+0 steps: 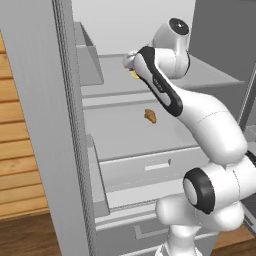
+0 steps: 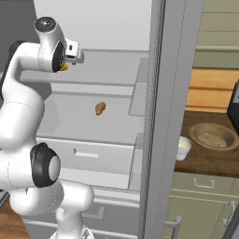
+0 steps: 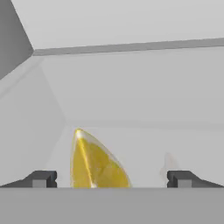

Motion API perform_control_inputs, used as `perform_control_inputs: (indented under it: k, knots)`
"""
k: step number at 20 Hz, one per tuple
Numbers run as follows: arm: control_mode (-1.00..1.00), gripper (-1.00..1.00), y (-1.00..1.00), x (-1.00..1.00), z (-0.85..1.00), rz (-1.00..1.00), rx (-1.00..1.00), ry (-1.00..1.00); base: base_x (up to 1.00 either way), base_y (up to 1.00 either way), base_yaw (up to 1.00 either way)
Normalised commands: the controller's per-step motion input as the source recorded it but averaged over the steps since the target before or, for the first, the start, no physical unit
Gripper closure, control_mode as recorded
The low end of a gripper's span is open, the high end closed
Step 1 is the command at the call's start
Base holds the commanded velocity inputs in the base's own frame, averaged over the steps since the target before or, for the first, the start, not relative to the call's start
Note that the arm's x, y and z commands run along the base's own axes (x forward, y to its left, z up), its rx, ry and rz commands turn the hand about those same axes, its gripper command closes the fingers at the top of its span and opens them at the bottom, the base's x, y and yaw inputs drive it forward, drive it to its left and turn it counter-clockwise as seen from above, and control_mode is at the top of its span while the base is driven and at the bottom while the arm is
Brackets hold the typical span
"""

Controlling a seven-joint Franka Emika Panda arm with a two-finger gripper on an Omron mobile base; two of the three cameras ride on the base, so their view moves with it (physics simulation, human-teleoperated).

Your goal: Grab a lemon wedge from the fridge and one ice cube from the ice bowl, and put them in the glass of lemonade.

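The grey fridge (image 1: 40,100) stands open, and my arm reaches onto its upper shelf. The yellow lemon wedge (image 3: 96,164) lies on that shelf between my fingertips, nearer the left one and touching neither. It peeks out as a yellow spot under the hand (image 1: 134,75) (image 2: 63,67). My gripper (image 3: 111,178) is open, with its jaws wide apart. On the wooden counter to the right of the fridge sit the wide brownish ice bowl (image 2: 211,136) and the small whitish glass of lemonade (image 2: 183,148).
A small brown croissant-like lump (image 1: 150,116) (image 2: 100,108) lies on the shelf below. Drawers (image 1: 150,167) sit under it. The open fridge door (image 2: 163,93) stands between the shelves and the counter. Door bins (image 1: 87,60) line the left side.
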Motion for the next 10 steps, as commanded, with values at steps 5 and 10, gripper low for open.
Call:
perform_control_inputs:
  k: [5,10]
  knots:
    - [-1.00,-1.00,0.00,0.00,0.03,0.01,-0.02,0.09,0.00,0.00,0.00]
    - [-1.00,-1.00,0.00,-0.35,-0.12,0.00,0.00,0.00,0.00,0.00,0.00]
